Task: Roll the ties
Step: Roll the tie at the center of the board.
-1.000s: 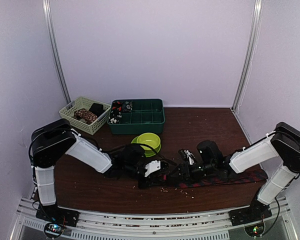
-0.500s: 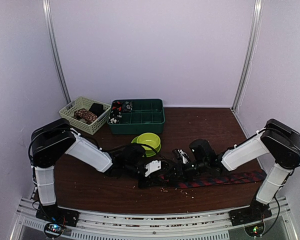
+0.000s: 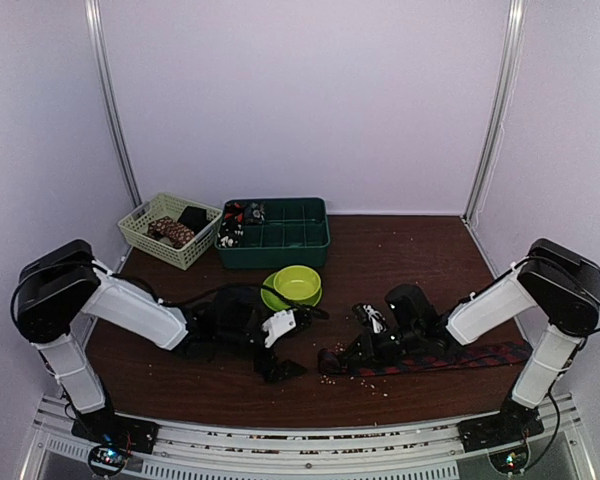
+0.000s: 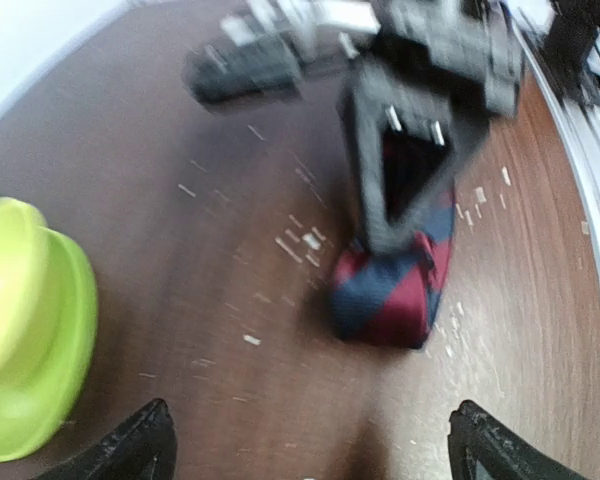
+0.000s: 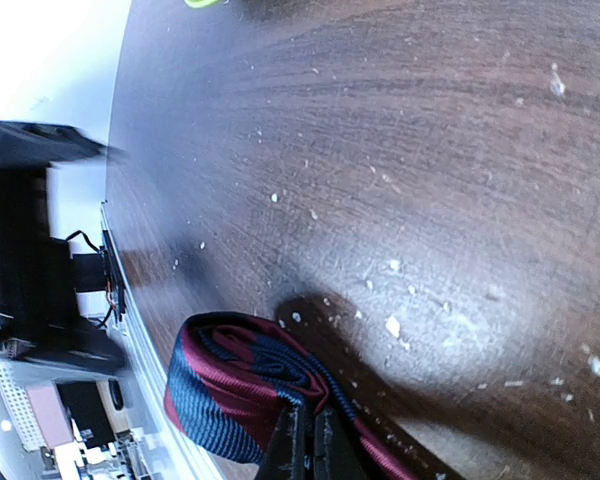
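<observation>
A red and navy striped tie [image 3: 450, 356] lies along the near right of the dark wooden surface [image 3: 400, 260], its left end curled into a small roll [image 4: 390, 290]. The right gripper [image 3: 352, 353] is pinched together on the tie at that roll. At 9 o'clock from the roll, the left gripper [image 3: 295, 342] stands wide apart, holding nothing. A lime-green bowl [image 3: 296, 283] sits at its 12 o'clock. A dark green tray [image 3: 276, 248] and a pale basket [image 3: 168, 230] stand farther back. Pale crumbs [image 3: 329, 379] dot the surface.
</observation>
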